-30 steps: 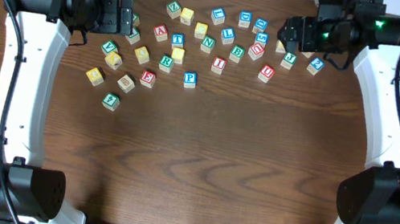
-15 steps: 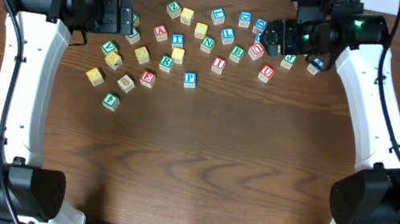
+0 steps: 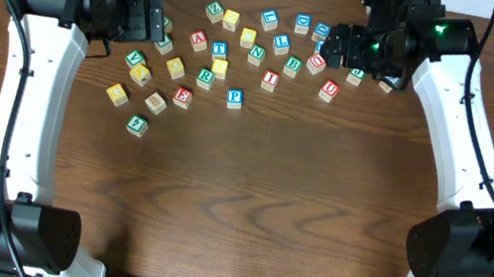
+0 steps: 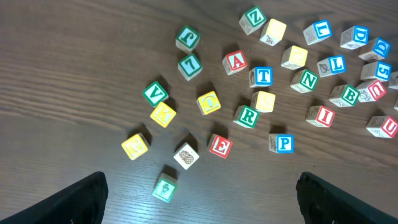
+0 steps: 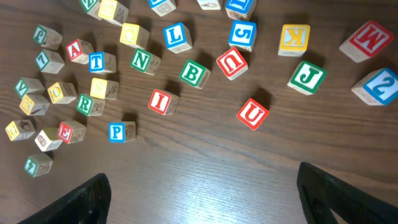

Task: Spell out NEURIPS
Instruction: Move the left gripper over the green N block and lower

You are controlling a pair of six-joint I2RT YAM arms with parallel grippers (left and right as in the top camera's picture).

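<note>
The letter cubes lie scattered at the back middle of the table. Among them are a green N (image 3: pixel 257 55), red E (image 3: pixel 182 98), red U (image 3: pixel 329 90), green R (image 3: pixel 205 78), red I (image 3: pixel 270 79), blue P (image 3: pixel 235 98) and a plain yellowish cube (image 3: pixel 220 68). My left gripper (image 3: pixel 155 20) hovers open at the cluster's left edge, holding nothing. My left wrist view shows E (image 4: pixel 219 145), R (image 4: pixel 247 116) and P (image 4: pixel 283 143) ahead of the left gripper (image 4: pixel 202 202). My right gripper (image 3: pixel 338 41) hangs open over the cluster's right side, above the second U (image 5: pixel 252 114) and J (image 5: pixel 161 101).
Other lettered cubes mix in with these: a second red U (image 3: pixel 317 62), green B (image 3: pixel 292 65), blue L (image 3: pixel 281 44), red A (image 3: pixel 199 40), green J (image 5: pixel 306 76), red M (image 5: pixel 367 38). A lone green cube (image 3: pixel 137 124) sits nearest the front left.
My right gripper has swung left from the cluster's right end to above the cubes near the second U. The left gripper has stayed in place. No cube has moved.
</note>
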